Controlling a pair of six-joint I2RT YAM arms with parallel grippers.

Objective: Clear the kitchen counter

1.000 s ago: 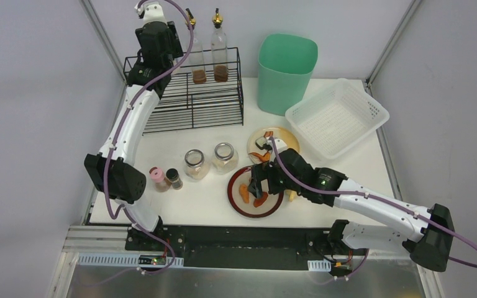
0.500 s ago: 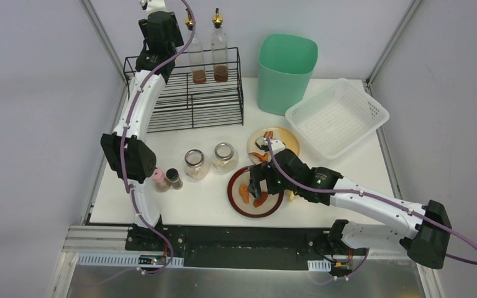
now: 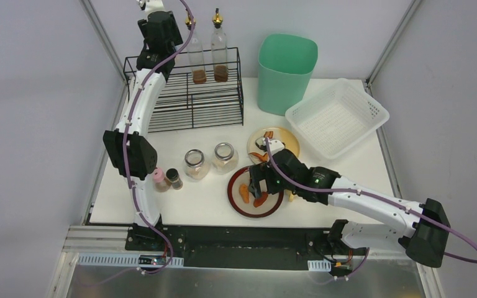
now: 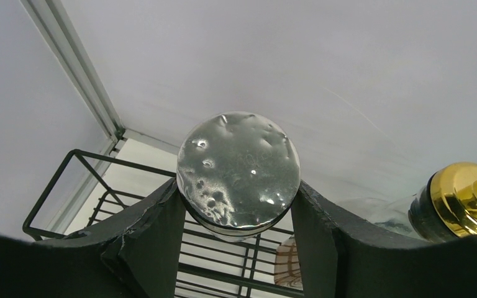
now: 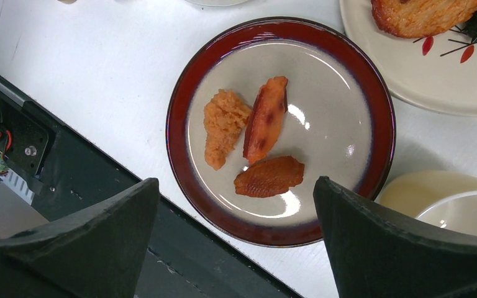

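**Left gripper** (image 4: 237,186): the fingers are partly closed and clamped on either side of a silver-capped container (image 4: 238,164). You hold it high over the back left corner of the black wire rack (image 4: 56,186). Only the cap shows, so you cannot tell what is in it.
- Risk: the hold looks to sit just under the cap. A slip would drop the container onto the rack wires, where it could tip.
- Risk: a gold-capped bottle (image 4: 459,192) stands just beside it on the right. A swing that way would likely knock it.
- Room: the back wall and the corner post are close. Straight down into the rack looks like the only free path.

**Right gripper** (image 5: 235,186): the fingers are spread wide and hold nothing. It hovers over the red-rimmed plate (image 5: 180,93), which carries three orange food pieces.
- Risk: a push on the rim could slide the plate toward the near edge, which is close.
- Risk: the cream plate (image 5: 410,81) and a pale cup (image 5: 447,198) sit just beside it, so a sideways drag would likely disturb them.

**Kitchen counter** (image 3: 205,202): it lies beneath both arms and is not yet cleared. Two glass jars (image 3: 195,162) stand near the plate, and two small shakers (image 3: 157,178) stand near the left edge.
- Room: there is bare surface between the jars and the plate.
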